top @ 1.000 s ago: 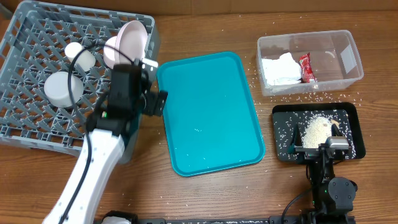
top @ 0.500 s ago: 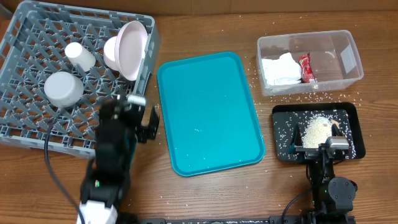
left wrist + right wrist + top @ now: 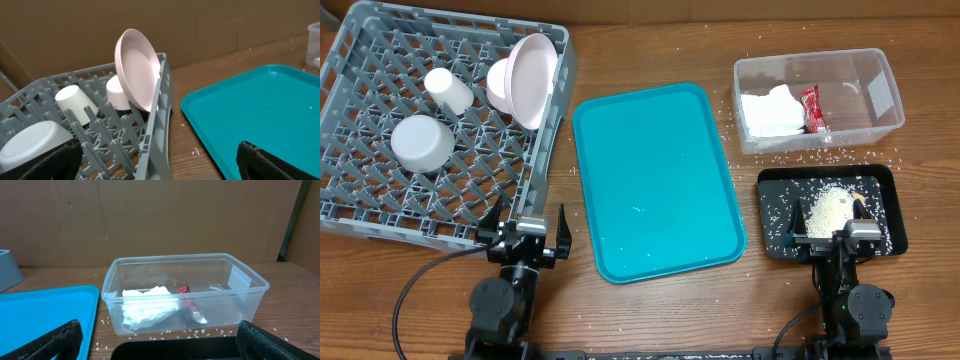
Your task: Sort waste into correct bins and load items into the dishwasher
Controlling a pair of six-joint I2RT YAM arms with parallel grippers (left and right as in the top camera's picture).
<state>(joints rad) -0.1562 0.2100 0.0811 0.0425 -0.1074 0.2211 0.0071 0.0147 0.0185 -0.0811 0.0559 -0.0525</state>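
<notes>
The grey dishwasher rack (image 3: 470, 190) holds a small white cup (image 3: 448, 90), an upturned pale bowl (image 3: 423, 143) and a plate (image 3: 533, 72) standing on edge against a pink cup (image 3: 117, 92). The clear bin (image 3: 880, 95) contains the crumpled napkin (image 3: 768, 110) and red wrapper (image 3: 811, 108). A heap of rice (image 3: 827, 208) lies in the black bin (image 3: 880, 175). My left gripper (image 3: 529, 228) is open and empty at the table's front, by the rack's front right corner (image 3: 157, 125). My right gripper (image 3: 847, 232) is open and empty at the black bin's near edge (image 3: 175, 350).
A bare teal tray (image 3: 655, 180) lies between the rack and the bins. Loose rice grains (image 3: 820, 155) are scattered on the wood around the clear bin and a few on the tray. A cardboard wall stands behind the table.
My left arm has pulled back from over the rack to the front edge of the table, with its gripper still open. The right arm has not moved.
</notes>
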